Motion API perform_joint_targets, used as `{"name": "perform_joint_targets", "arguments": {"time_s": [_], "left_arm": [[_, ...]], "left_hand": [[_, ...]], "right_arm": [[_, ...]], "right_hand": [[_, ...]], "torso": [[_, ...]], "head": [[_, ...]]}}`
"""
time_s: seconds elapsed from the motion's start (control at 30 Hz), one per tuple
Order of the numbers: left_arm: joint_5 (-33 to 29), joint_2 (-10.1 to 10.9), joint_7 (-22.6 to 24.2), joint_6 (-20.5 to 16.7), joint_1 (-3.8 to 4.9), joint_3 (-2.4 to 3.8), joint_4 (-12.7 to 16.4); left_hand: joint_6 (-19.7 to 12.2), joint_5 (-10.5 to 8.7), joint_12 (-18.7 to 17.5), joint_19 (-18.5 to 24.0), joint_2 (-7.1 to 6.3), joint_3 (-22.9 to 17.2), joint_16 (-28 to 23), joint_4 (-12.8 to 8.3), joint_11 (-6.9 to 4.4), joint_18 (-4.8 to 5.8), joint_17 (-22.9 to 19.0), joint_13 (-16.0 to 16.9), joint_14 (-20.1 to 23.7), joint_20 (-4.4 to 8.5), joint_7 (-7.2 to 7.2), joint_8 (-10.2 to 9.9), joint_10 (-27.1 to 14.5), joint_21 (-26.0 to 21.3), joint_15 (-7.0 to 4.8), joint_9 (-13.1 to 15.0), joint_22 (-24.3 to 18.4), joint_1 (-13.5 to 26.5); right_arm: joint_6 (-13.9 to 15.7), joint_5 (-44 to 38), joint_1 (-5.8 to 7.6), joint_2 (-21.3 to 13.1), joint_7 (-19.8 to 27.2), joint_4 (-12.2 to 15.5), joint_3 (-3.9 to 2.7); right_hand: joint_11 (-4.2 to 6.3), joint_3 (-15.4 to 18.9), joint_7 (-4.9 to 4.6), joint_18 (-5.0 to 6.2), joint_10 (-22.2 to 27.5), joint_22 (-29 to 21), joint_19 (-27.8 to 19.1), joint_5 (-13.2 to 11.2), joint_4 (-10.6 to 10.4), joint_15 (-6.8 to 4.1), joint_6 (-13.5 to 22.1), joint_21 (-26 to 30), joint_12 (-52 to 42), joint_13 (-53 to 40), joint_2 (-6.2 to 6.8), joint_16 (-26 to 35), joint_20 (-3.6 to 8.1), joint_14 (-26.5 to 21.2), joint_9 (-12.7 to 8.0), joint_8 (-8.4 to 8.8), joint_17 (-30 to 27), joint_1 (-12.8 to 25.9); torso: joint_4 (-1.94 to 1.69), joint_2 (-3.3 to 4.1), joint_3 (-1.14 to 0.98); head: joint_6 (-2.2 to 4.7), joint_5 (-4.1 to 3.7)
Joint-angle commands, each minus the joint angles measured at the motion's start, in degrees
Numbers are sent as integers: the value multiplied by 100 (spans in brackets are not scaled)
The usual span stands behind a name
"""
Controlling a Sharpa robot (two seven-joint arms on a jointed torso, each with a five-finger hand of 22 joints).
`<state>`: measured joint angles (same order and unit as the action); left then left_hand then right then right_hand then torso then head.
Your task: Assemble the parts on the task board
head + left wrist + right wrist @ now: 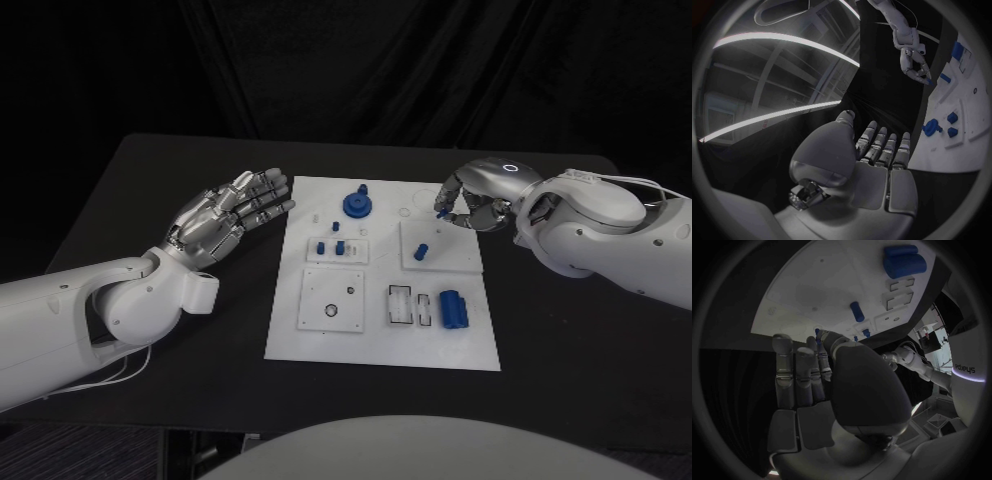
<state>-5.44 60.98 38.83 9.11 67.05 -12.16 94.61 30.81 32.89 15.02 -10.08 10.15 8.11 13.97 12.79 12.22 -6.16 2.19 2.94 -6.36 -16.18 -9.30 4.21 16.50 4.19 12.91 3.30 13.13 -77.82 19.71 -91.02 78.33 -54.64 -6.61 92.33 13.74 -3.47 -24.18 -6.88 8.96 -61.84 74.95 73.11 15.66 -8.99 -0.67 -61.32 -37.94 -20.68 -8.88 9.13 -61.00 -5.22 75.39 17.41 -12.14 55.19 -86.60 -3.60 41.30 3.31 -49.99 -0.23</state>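
The white task board (381, 340) lies in the middle of the black table. On it stand a round blue part with a stem (356, 205), small blue pegs (319, 246), a slanted blue peg (421, 251) and a thick blue cylinder (453, 308). My right hand (470, 204) hovers over the board's far right corner and pinches a small blue part (440, 213) between thumb and fingertips; the same small blue part (817, 332) peeks out above the thumb in the right wrist view. My left hand (231, 212) is held flat with its fingers apart, left of the board and holding nothing.
Three raised white plates sit on the board, one with holes (333, 298), one under the slanted peg (440, 243) and one under two small pegs. Rectangular slots (402, 303) lie beside the cylinder. Bare black table (577, 340) surrounds the board on both sides.
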Motion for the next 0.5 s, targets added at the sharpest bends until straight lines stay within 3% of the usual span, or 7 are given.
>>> {"name": "perform_joint_targets", "arguments": {"time_s": [0.03,0.23,0.5], "left_arm": [[22,-10,47,63,-9,4,-1],[3,-7,16,70,-12,4,-4],[-6,-12,-13,85,-16,4,-16]], "left_hand": [[-34,31,-20,1,7,3,24,-35,2,-107,8,-7,-6,-40,-355,11,-31,27,31,-8,9,-70],[-32,32,-17,-1,6,3,29,-38,4,-108,9,-6,-7,-44,-357,11,-32,30,34,-7,11,-71],[-35,33,-17,-3,6,3,32,-40,6,-109,9,-6,-8,-45,-359,11,-34,32,35,-7,14,-71]], "right_arm": [[67,-13,60,-74,-88,305,-4],[34,-14,99,-91,-77,769,-3],[-21,-200,100,136,-29,1151,13]], "right_hand": [[-12,35,10,-30,-43,326,50,25,-1,-1,-23,-25,40,5,14,-3,-10,47,18,-33,7,52],[-14,29,8,-33,-39,328,65,52,-4,-2,-9,-36,64,9,5,-26,-7,71,28,-23,36,54],[-14,21,5,-41,-52,336,110,170,3,-6,8,-65,112,11,-17,-73,1,128,63,-11,89,58]], "torso": [[5,0,-3],[6,0,-1],[9,1,-1]], "head": [[-1,52],[-1,109],[-1,207]]}}
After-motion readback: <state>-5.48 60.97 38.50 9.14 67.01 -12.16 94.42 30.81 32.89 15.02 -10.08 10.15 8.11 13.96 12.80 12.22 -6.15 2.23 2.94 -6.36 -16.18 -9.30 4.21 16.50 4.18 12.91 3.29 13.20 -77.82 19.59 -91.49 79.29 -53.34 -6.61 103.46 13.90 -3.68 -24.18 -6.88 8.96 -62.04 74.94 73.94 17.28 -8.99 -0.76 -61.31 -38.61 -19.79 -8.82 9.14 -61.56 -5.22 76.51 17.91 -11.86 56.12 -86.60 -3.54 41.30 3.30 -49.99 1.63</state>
